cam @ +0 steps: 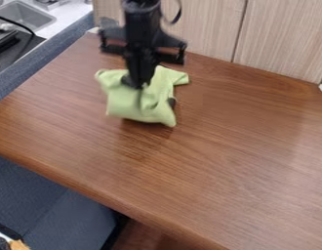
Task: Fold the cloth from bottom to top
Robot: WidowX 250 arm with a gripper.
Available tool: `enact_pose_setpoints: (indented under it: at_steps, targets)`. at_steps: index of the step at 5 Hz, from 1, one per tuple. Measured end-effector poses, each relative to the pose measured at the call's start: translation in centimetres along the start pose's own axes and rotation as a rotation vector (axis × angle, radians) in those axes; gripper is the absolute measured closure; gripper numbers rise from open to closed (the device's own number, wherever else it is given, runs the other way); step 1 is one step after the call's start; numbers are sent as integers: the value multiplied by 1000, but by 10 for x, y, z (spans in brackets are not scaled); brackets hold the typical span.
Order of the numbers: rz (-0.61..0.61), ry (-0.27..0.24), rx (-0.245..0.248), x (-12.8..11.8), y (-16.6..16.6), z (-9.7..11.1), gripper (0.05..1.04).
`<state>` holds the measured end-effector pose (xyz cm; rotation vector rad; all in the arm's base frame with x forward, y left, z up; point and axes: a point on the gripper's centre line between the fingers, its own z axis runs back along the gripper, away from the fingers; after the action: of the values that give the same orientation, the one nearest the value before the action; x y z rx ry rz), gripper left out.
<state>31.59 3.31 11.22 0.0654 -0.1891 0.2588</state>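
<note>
One green cloth (128, 105), on the brown table (222, 161) towards 11 o'clock of the view; rumpled, its corners pointing roughly to 10, 2 and 5 o'clock, no neat fold made. One black gripper (140, 86), pointing down at the middle of the cloth; how far open, and whether it has hold of any fabric, cannot be told.

Hazards, by judgement: a grip on too little fabric could slip and drop the edge short; a grip through several layers could drag the whole cloth towards 12 o'clock instead of doubling it; release over the present creases could leave a crumpled heap, with the 2 o'clock and 5 o'clock corners out of line.

Containers, one noted: metal sink (25, 15), between 10 and 11 o'clock, beyond the table; contents, if any, not clear enough to name
</note>
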Motion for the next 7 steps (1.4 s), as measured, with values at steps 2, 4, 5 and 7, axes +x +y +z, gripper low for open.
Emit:
enact_pose_setpoints:
  at_steps: [2,4,5,7]
  targets:
    - [79,15,11,63,8,-29,1020]
    - [125,-10,67,73,18,-86,1021]
    - [124,-16,74,66,16,-103,1021]
    - [113,37,51,58,15,-107,862]
